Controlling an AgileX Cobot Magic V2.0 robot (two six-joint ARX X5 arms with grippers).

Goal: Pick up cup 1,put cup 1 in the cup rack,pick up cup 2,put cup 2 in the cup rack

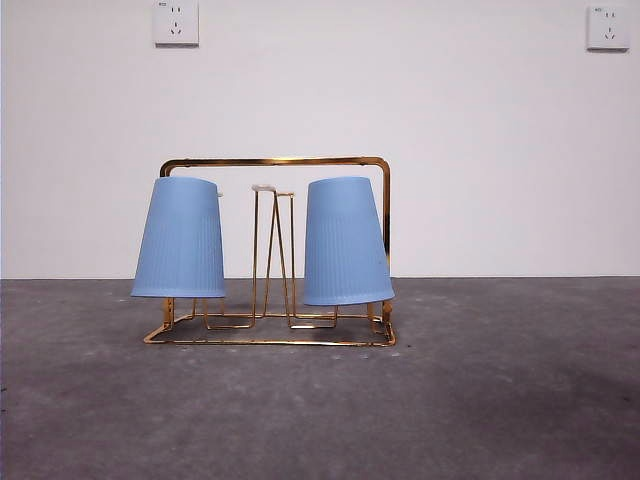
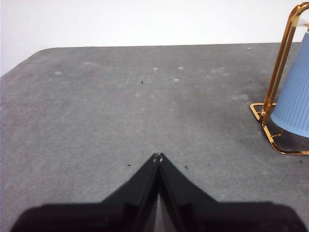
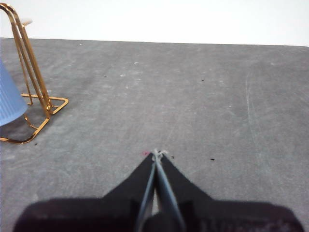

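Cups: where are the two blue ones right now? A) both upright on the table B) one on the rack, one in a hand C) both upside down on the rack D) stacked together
C: both blue cups hang mouth-down on the gold rack; neither hand holds anything.

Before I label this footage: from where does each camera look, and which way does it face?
Front view: low at table height, level across at the cup rack holding two blue cups; no robot part shows.
Left wrist view: on the left arm, over its shut left claw, rack end at the side.
Right wrist view: over the shut right claw, opposite rack end.
All share the rack.
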